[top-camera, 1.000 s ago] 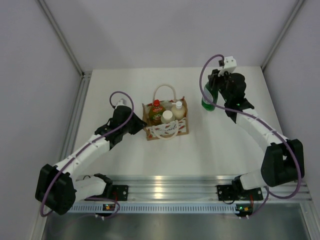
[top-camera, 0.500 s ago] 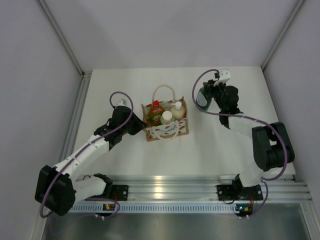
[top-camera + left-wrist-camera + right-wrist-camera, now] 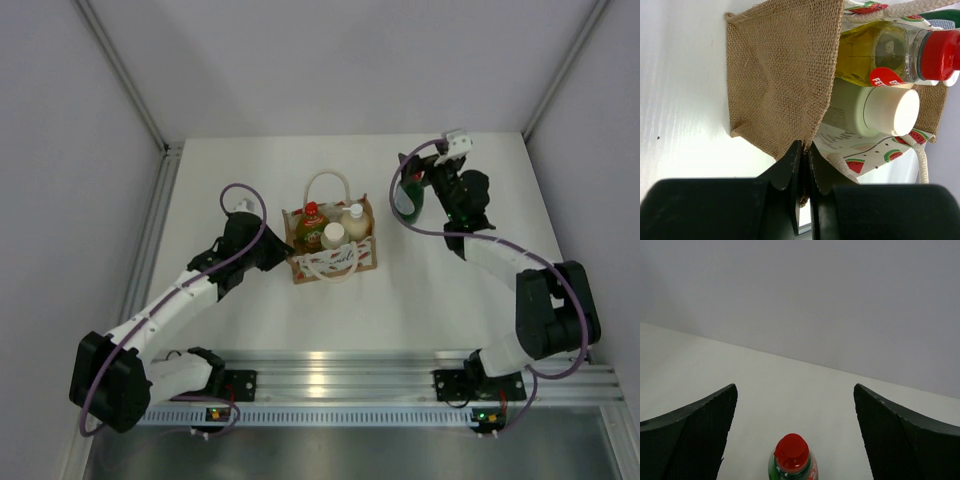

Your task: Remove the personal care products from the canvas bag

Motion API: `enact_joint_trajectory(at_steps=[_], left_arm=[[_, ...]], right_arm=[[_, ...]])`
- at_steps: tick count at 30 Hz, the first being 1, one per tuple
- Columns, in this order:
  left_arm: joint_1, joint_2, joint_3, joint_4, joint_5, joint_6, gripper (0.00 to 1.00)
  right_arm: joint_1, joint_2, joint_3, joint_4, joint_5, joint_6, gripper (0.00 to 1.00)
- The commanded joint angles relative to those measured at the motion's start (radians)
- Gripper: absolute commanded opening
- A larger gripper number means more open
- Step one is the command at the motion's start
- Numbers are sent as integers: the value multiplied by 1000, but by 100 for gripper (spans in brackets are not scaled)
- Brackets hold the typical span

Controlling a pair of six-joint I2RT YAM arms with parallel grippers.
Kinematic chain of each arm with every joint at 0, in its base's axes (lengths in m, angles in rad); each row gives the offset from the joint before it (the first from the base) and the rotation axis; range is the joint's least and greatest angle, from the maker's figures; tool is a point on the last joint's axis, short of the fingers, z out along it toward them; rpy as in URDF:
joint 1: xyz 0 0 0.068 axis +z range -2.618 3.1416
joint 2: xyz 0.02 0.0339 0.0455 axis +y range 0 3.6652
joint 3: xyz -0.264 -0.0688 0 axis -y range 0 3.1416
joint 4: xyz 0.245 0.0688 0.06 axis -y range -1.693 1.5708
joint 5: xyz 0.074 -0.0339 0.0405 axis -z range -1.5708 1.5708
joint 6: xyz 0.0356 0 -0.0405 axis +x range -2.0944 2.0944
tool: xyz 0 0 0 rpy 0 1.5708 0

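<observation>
Left wrist: left gripper [image 3: 802, 150] pinches the coarse woven canvas bag [image 3: 780, 75].

pretty clearly a robotics lab test cell, bare white table [image 3: 420, 300], plain grey panel walls [image 3: 350, 60] closing in behind and on both sides of the table, aluminium rail [image 3: 340, 368] along the table's near edge, two white robot arms [image 3: 170, 300] bolted there, purple cables [image 3: 245, 195] looping off them

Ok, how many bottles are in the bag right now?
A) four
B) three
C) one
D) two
B: the top view shows a yellow bottle, a white-capped bottle and a pump bottle in the bag; the green bottle sits outside it.
</observation>
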Motion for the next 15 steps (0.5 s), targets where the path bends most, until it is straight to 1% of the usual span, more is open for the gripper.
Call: enact_joint_trajectory(at_steps=[1,4,6,8,10,13,15], left_arm=[[1,-15,18,18,30,17,6],[1,-1,27,18,32,28,6],[1,15,39,18,38,38,6],[1,27,47,18,44,46,6],[1,35,54,18,50,51,6],[1,47,57,18,55,58,6],[1,54,59,18,55,64,6]], right_arm=[[4,-105,88,-113,-63,8,95],[44,-186,102,-212,-128,17,96],[71,-244,94,-295,-156,54,97],[133,-278,68,-348,-163,74,98],[191,-311,50,-391,-124,73,99],[361,-320,16,-428,-6,42,99],[403,-302,2,-401,-17,65,99]])
